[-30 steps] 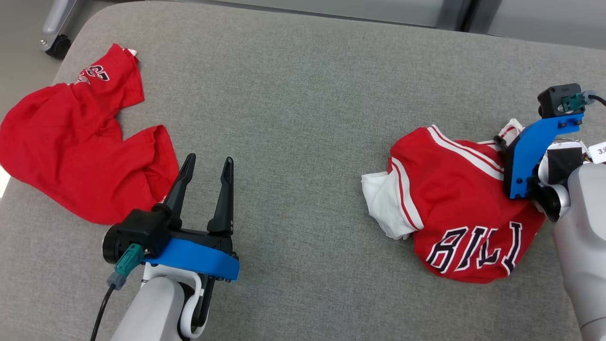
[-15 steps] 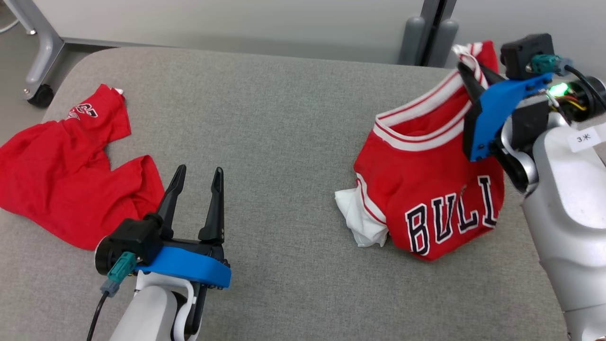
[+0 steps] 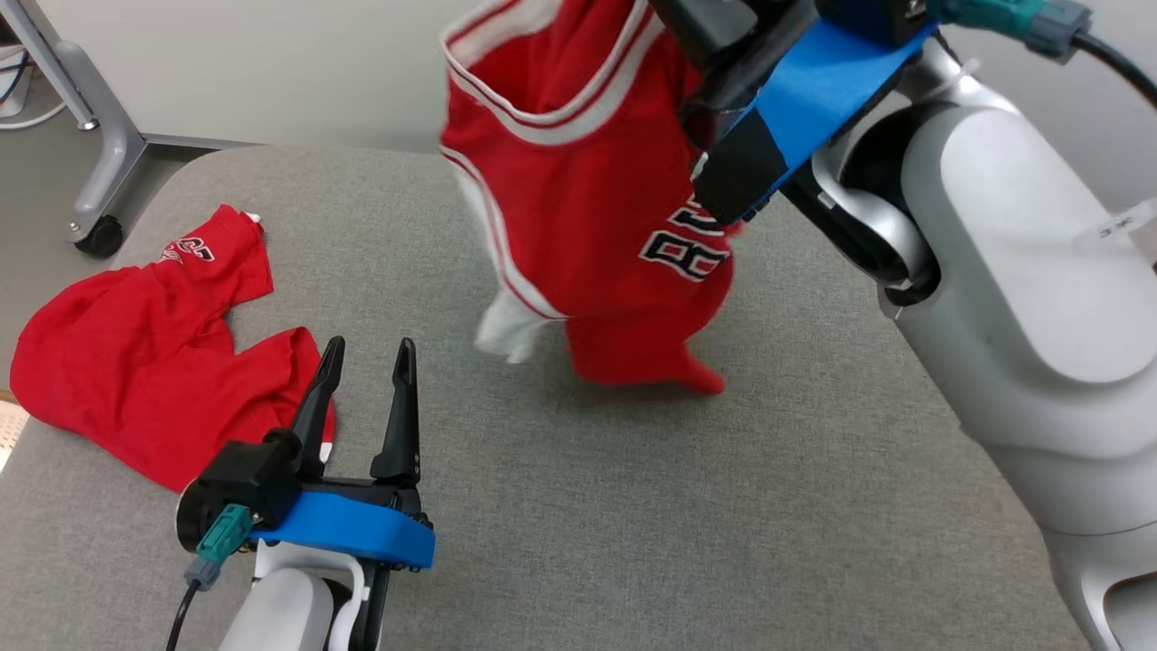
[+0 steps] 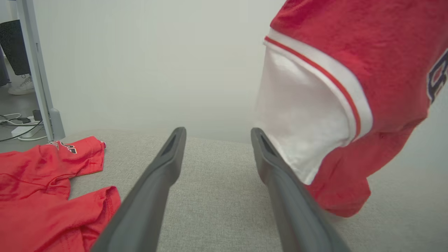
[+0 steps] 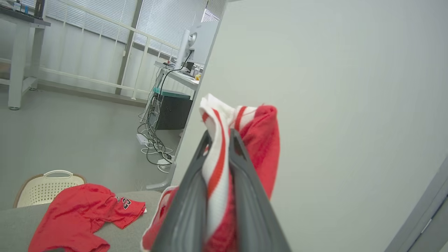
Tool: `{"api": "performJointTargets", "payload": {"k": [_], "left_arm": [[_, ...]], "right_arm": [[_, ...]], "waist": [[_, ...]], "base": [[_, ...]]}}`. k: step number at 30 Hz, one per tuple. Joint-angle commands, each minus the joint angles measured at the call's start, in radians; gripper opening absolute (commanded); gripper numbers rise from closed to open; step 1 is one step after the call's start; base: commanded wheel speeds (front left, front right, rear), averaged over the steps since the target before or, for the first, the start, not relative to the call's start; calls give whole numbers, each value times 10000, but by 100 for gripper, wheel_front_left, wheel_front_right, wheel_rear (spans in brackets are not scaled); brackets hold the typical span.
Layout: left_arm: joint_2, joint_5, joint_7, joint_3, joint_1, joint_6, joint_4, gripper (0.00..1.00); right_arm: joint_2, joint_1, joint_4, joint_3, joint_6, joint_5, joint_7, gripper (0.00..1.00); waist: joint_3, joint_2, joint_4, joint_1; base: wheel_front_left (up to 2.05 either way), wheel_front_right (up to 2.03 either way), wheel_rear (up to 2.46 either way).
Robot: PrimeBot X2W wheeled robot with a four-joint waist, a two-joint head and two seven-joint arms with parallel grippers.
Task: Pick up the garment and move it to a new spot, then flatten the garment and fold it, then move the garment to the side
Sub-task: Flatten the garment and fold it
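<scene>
Grey fabric table [image 3: 633, 506] w/ crumpled red shirt [image 3: 136, 380] at left edge

**Around the grey table**

The grey padded table [image 3: 578, 506] has rounded far corners. On its left part a red cloth [image 3: 136, 380] lies crumpled, with dark-and-white print near its far tip. Off the table's far left corner a grey metal leg [image 3: 54, 81] stands on the floor, ending in a black caster [image 3: 98, 237]. A pale wall [image 3: 271, 63] runs behind the table's far edge. Beyond the table's left side sit a cream basket [image 5: 49, 187], tangled cables [image 5: 154, 147] and a dark cabinet [image 5: 173, 112].
</scene>
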Motion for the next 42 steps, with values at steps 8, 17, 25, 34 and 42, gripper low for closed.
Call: {"api": "performJointTargets", "payload": {"k": [8,17,25,34,42], "left_arm": [[-65,93,-46,162,271,62,-192,100],[-332,210,-47,32,-187,-205,-307,100],[-546,450,-45,-145,-654,-475,-253,100],[-753,522,-47,-152,-425,-674,195,100],[-783,660,-47,33,-86,-726,277,100]], "right_arm": [[-639,259,-67,-410,-2,421,-328,0],[-1792,2295,2322,-2369,-1,97,-1009,0],[-2094,2292,5107,-3532,-1,-515,-1751,0],[-1893,1908,7416,-3859,-1,-1353,615,100],[-935,1779,5752,-2872,-2,-1379,3032,100]], "waist": [[81,0,-123,2],[1073,0,8,2],[1940,0,395,2],[1314,0,329,2],[839,0,136,2]], "base": [[0,0,0],[0,0,0],[0,0,0],[0,0,0],[0,0,0]]}}
